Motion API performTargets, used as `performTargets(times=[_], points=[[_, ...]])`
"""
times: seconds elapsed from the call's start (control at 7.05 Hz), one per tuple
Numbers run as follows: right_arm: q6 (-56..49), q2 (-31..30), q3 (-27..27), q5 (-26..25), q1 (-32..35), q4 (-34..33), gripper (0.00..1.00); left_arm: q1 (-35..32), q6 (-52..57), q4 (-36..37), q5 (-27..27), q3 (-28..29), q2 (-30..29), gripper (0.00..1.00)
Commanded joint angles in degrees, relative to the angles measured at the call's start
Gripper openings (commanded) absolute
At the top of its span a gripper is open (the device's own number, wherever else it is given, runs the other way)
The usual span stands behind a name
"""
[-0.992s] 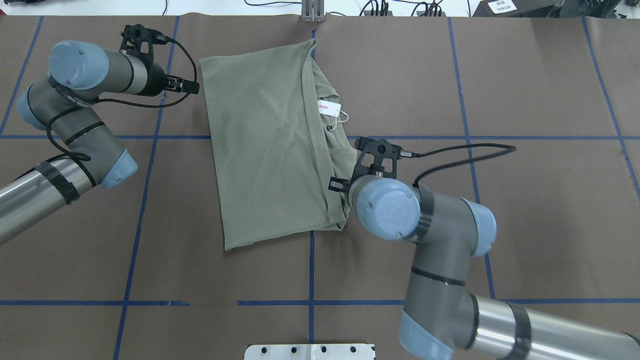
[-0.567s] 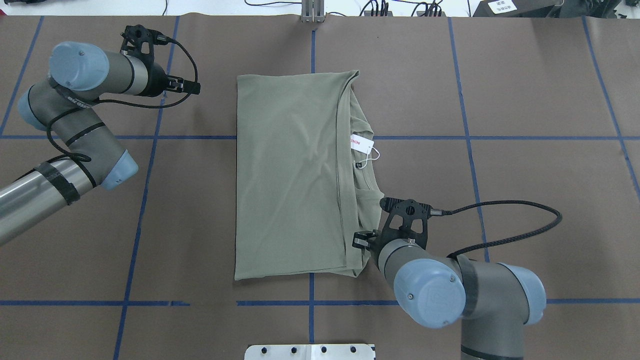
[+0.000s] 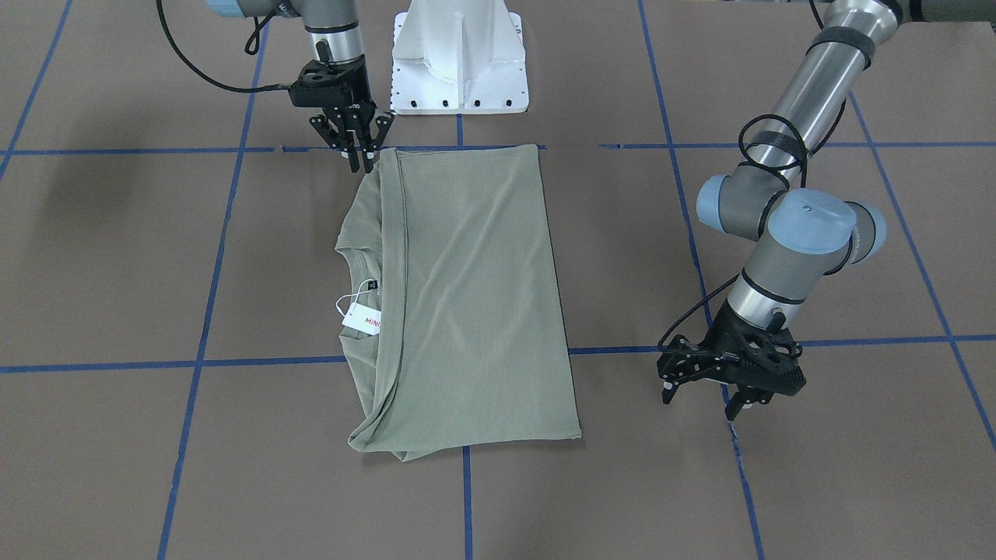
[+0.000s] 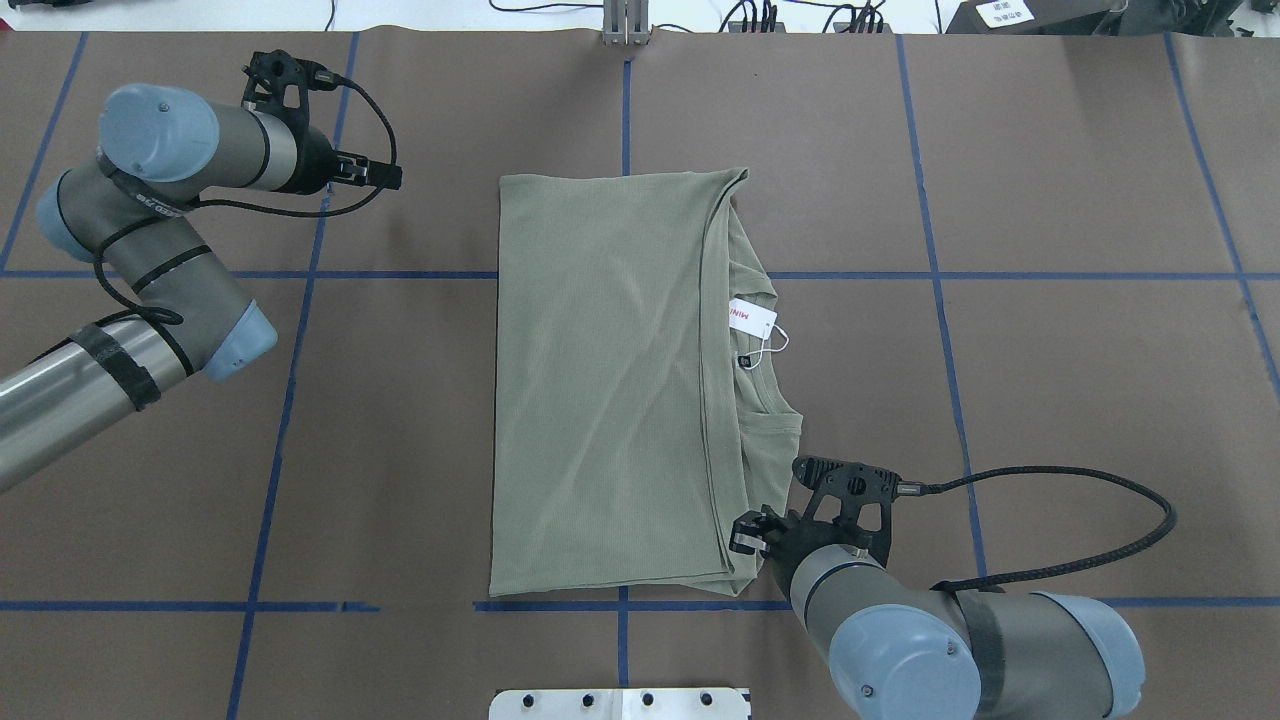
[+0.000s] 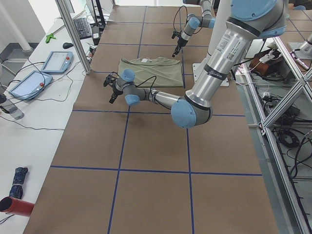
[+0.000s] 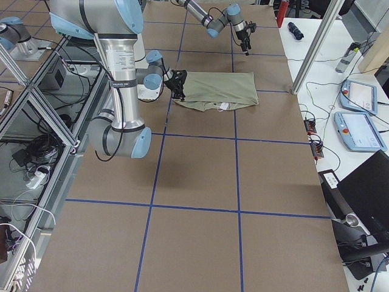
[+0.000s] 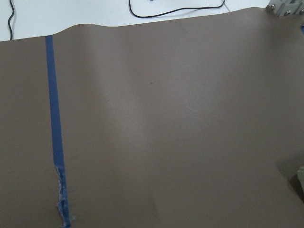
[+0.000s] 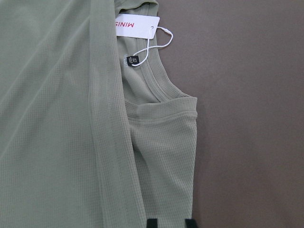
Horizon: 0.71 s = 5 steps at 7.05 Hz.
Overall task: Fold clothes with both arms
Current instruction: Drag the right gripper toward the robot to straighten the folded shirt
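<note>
Olive knit is lying free under the right claw (image 3: 359, 155). Its jaws are standing almost together and opening just above the shirt (image 4: 600, 380) at the right-hand corner nearest the robot. In the right wrist view both black fingertips (image 8: 152, 223) are showing at the bottom, with the cloth lying flat beneath them.

Just beyond that corner the collar (image 8: 152, 80) is curving out from under the top layer, and the white tag (image 4: 752, 317) is lying on it with its string looping onto the worktop (image 4: 1050, 450). The shirt is lying flat in the middle of the worktop, doubled over lengthwise. Its near end is stopping just short of the pedestal (image 3: 459, 54), and its far end is staying well apart from the far edge.

The left claw (image 3: 700, 403) is hanging over bare worktop towards the far left corner, well apart from the shirt. Its jaws are spread and carrying nothing, and its wrist view is showing mostly brown paper and blue tape (image 7: 53, 118).

The knit is looking light, limp and a little stretchy, so it is probably going to sag and drag rather than keep its shape. Pulling on one corner alone is likely to skew the layers. The safer hold is likely at the corners, pinching every layer together, with one claw at each end of the same edge. The tag and string are worth keeping out of the jaws.
</note>
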Motion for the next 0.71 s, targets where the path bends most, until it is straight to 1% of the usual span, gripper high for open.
performTargets(times=[0.0,0.14,0.28,0.43,0.57], points=[[-5.28,6.56,-3.1,4.72,2.61,-4.57,1.0,0.0,-0.16,0.0,0.0,-0.54,0.0,1.0],[-8.46,11.31,-5.29,6.41,3.51,-9.83,1.0,0.09,-0.77,0.0,0.0,-0.45,0.0,1.0],[-15.71,11.97,-5.75,10.08,3.6,-11.53,1.0,0.18,-0.86,0.0,0.0,-0.45,0.09,1.0],[-19.7,12.07,-5.67,13.25,3.69,-13.81,1.0,0.27,-0.86,0.0,0.0,-0.45,0.35,1.0],[-22.7,12.33,-5.67,13.89,3.69,-16.01,0.9,0.27,-1.12,0.0,0.0,-0.45,0.35,1.0]])
